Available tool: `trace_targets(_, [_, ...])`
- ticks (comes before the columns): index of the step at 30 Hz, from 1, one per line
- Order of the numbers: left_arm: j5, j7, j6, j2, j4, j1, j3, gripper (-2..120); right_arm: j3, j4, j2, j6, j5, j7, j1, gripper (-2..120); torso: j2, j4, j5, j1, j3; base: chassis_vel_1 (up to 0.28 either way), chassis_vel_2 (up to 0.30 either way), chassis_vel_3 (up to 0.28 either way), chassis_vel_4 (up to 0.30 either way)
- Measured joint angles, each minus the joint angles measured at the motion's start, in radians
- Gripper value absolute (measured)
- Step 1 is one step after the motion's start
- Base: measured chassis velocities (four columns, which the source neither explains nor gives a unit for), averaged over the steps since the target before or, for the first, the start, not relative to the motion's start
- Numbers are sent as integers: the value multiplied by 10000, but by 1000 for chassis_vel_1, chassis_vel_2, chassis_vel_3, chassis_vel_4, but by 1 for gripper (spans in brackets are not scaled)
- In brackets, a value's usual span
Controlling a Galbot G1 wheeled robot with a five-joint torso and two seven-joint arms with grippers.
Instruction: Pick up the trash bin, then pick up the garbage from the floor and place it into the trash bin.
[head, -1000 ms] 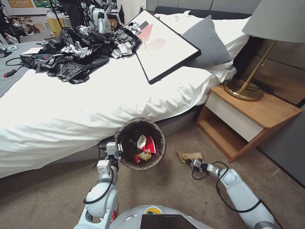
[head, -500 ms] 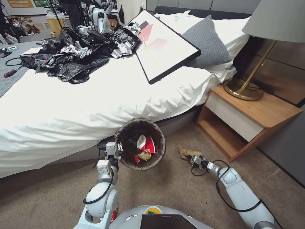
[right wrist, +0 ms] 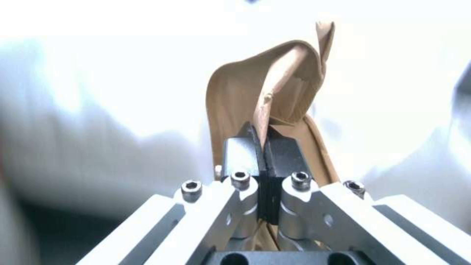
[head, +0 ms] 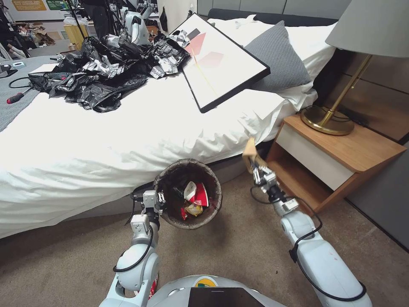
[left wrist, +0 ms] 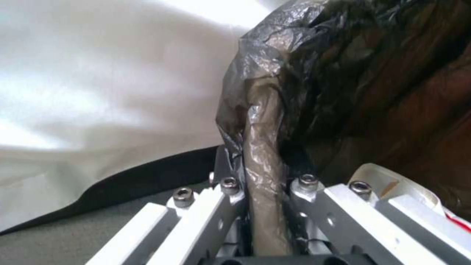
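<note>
Your right gripper (head: 257,169) pinches the brown paper bag (head: 249,150) upright, long axis vertical, clear of the carpet (head: 238,247) and right of the trash bin (head: 188,194). Your left gripper (left wrist: 260,191) is clamped on the bin's bag-lined rim; the right wrist view confirms the pads (right wrist: 240,152) closed on paper.

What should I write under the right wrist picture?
Right gripper pinching a crumpled brown paper bag.

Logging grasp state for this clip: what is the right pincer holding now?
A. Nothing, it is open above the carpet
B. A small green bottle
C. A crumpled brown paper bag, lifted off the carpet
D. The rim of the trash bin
C: the right pincer is shut on the brown paper bag, held up beside the bed; the left pincer grips the trash bin rim.
</note>
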Motion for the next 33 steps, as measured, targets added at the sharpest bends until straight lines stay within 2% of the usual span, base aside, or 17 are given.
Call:
trace_targets(2, [-18,-1,10,-5,47,-16,27,4,-305,2212,-174,-394,1490,30,-287,0,1,1,-3,0,-1,0,0,0,0])
trace_targets(4, [-19,-1,9,-5,56,-23,29,4,-415,2662,-216,-511,1781,23,-352,0,0,0,-1,0,0,0,0,0,0])
trace_targets(6, [-20,-1,29,-6,64,-36,46,4,-1114,4550,-406,-1143,2791,-32,-644,0,1,-1,-7,0,-1,0,0,0,0])
trace_targets(7, [-20,-1,29,-6,64,-36,46,4,-1114,4550,-406,-1143,2791,-32,-644,0,1,-1,-7,0,-1,0,0,0,0])
trace_targets(10, [-13,14,48,-5,64,-38,70,4,-2411,5713,-672,-1778,3093,-44,-1029,0,1,-5,-3,0,0,0,0,0,0])
trace_targets(11, [-13,14,48,-5,64,-38,70,4,-2411,5713,-672,-1778,3093,-44,-1029,0,1,-5,-3,0,0,0,0,0,0])
trace_targets(13, [29,28,49,-24,66,-19,125,4,-3273,5665,-784,-1873,2598,-50,-1185,0,1,-1,-1,0,0,0,0,0,0])
trace_targets(14, [29,28,49,-24,66,-19,125,4,-3273,5665,-784,-1873,2598,-50,-1185,0,1,-1,-1,0,0,0,0,0,0])
trace_targets(15, [68,32,45,-71,77,-7,174,3,-3779,5372,-786,-1821,2120,-97,-1269,0,0,-1,1,0,1,0,0,0,0])
trace_targets(20, [168,59,37,-142,87,34,255,3,-4637,4563,-634,-1601,1222,-141,-1439,0,0,-1,1,0,1,0,0,0,0])
trace_targets(25, [187,77,26,-171,86,58,261,3,-4944,3935,-405,-1397,812,-166,-1483,0,0,-2,0,0,1,0,0,0,0])
trace_targets(33, [186,81,27,-169,65,59,261,3,-4974,3706,-319,-1324,759,-169,-1451,0,0,-3,0,0,2,0,0,0,0])
